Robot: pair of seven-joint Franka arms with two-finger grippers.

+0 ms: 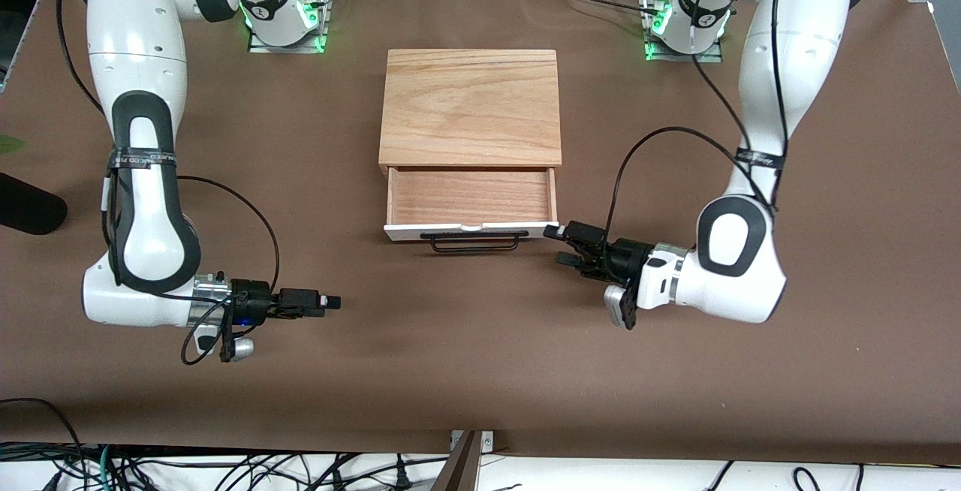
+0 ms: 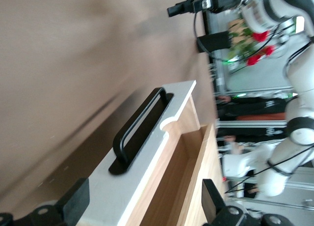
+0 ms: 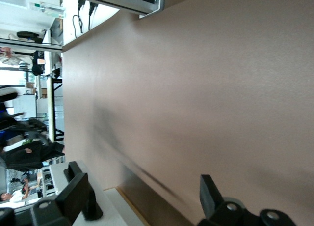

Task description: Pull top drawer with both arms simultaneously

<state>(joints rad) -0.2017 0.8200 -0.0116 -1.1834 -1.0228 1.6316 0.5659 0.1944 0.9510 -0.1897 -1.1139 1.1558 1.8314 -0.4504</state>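
The top drawer (image 1: 471, 196) stands pulled out of the cabinet, showing its reddish wood inside, white front panel (image 2: 142, 157) and black bar handle (image 1: 473, 242). My left gripper (image 1: 559, 245) is open beside the front panel's corner at the left arm's end of the table. In the left wrist view its fingers (image 2: 76, 204) stand wide on either side of that panel's end, holding nothing. My right gripper (image 1: 334, 301) is open and empty, well above the table toward the right arm's end, well apart from the drawer. The right wrist view shows the panel's corner (image 3: 115, 209) between its jaws at a distance.
The cabinet's light-wood lid (image 1: 471, 106) lies farther from the front camera than the drawer. A black object (image 1: 30, 209) pokes in at the table's edge on the right arm's end. Cables (image 1: 248, 468) hang along the table's near edge.
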